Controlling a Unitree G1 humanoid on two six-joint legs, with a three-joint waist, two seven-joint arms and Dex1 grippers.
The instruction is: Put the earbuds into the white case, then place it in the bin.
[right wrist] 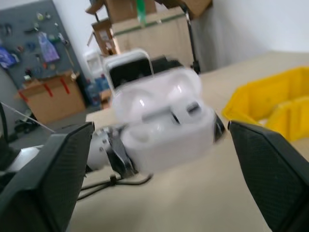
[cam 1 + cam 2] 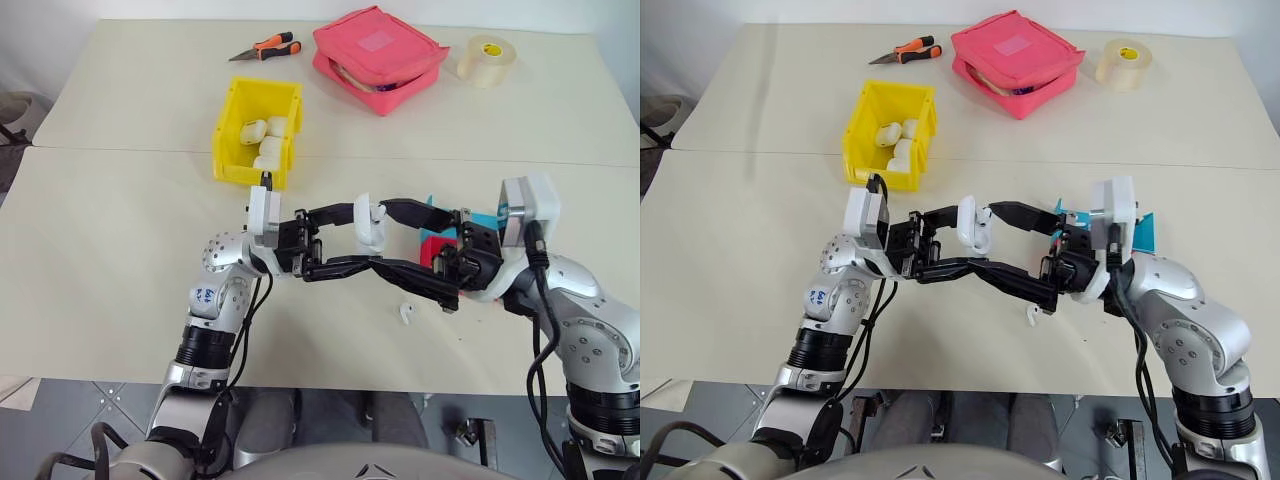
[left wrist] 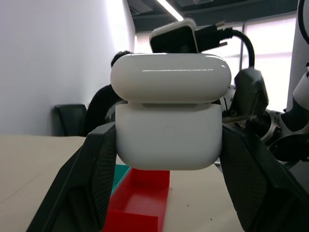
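My left gripper [image 2: 362,238] is shut on the white case [image 2: 368,222] and holds it above the table between my two arms. The case's lid [image 3: 170,77] stands raised. My right gripper [image 2: 382,235] is open, with one finger on each side of the case and not touching it. One tiny white earbud [image 2: 407,313] lies on the table just below the grippers. What sits inside the case [image 1: 164,130] is too blurred to tell. The yellow bin [image 2: 232,120] stands farther back on the left with several white cases in it.
A red tray [image 2: 435,250] and a blue tray [image 2: 485,220] sit under my right wrist. At the far edge lie orange-handled pliers [image 2: 268,48], a pink pouch [image 2: 380,55] and a roll of tape [image 2: 487,60]. A seam [image 2: 120,150] crosses the tabletop.
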